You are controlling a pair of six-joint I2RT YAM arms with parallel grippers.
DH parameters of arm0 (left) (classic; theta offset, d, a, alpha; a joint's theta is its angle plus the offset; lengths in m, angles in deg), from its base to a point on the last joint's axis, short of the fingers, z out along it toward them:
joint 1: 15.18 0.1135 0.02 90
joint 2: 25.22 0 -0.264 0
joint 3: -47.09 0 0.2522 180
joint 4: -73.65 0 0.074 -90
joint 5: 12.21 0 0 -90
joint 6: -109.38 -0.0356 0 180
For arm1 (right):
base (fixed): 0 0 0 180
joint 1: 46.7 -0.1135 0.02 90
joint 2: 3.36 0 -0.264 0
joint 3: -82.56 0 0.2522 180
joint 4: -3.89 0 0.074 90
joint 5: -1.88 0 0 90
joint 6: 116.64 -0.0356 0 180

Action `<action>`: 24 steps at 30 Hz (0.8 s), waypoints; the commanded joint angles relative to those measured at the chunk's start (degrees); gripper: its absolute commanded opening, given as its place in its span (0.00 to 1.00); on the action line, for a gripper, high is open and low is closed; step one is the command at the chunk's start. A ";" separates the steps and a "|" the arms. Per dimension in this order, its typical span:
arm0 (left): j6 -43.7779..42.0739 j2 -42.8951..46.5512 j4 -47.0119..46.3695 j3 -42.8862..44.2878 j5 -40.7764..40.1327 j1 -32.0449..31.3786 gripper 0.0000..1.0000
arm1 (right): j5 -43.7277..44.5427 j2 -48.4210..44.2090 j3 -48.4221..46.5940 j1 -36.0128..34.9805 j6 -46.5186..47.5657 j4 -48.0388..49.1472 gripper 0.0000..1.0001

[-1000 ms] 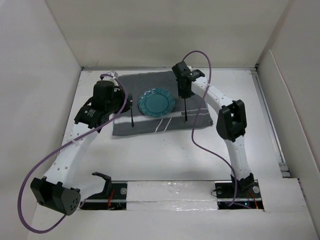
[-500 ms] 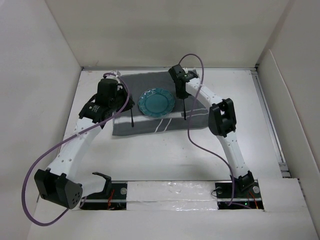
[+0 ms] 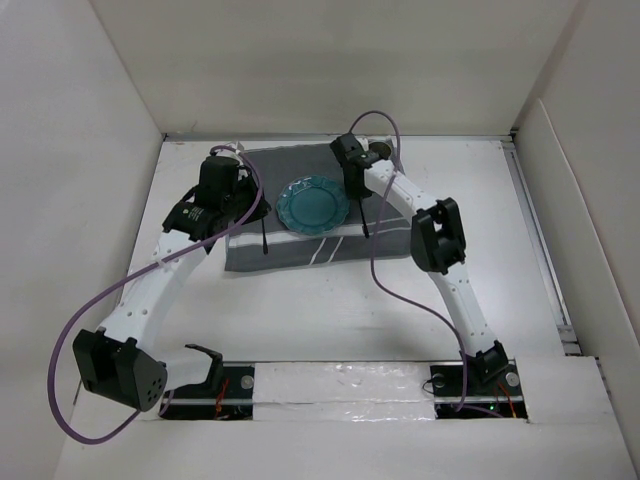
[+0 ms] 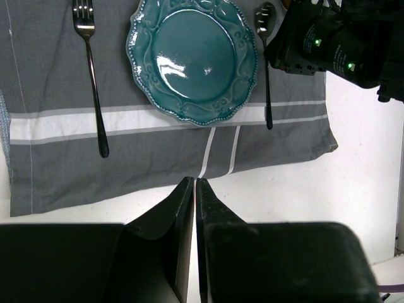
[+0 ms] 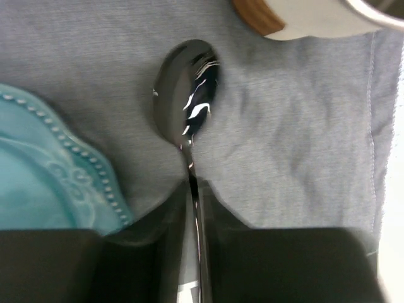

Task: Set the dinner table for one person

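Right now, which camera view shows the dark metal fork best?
Left wrist: the whole dark metal fork, tines to handle tip, on the grey striped cloth. Top external shows only a thin dark line; right wrist misses it.

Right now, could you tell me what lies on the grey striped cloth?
A teal plate between a fork and a spoon, plus a white object's edge. The cloth under the plate is covered.

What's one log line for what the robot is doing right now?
plate: on grey cloth | fork: left of plate | spoon: right of plate, handle between right gripper fingers | left gripper: shut, empty
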 commanded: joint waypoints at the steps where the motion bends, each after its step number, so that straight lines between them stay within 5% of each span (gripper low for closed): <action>1: -0.91 0.41 -1.36 2.09 -0.47 -0.03 0.04 | -0.08 -1.26 0.02 -0.85 -1.30 3.72 0.29; 6: -1.79 0.41 -2.06 3.75 -0.38 -0.03 0.14 | -4.20 -7.67 1.79 -0.85 -3.14 4.60 0.53; 11: -2.49 -0.38 -2.33 9.80 -1.17 -0.03 0.21 | -7.90 -23.00 6.34 -0.85 -7.71 4.15 0.57; 14: -2.84 -1.87 -1.80 15.15 -1.96 -0.03 0.26 | -8.00 -39.76 21.17 -0.85 -10.96 13.10 0.34; 15: -2.93 -2.31 -0.76 16.75 -2.40 -0.03 0.27 | -7.65 -44.38 25.30 -0.15 -12.71 18.08 0.04; 19: -2.50 -4.51 2.32 25.44 -3.81 0.50 0.28 | -5.89 -69.39 47.43 3.18 -17.28 28.13 0.00; 20: -2.32 -4.60 2.33 26.51 -3.81 1.11 0.29 | -5.89 -69.47 50.45 3.19 -18.69 28.15 0.00; 23: -1.53 -4.08 3.47 28.53 -3.81 2.43 0.29 | -2.73 -83.41 60.39 7.31 -22.82 29.38 0.29; 24: -1.18 -3.90 3.56 28.63 -3.90 2.44 0.29 | -2.72 -86.40 62.59 8.54 -23.97 29.73 0.46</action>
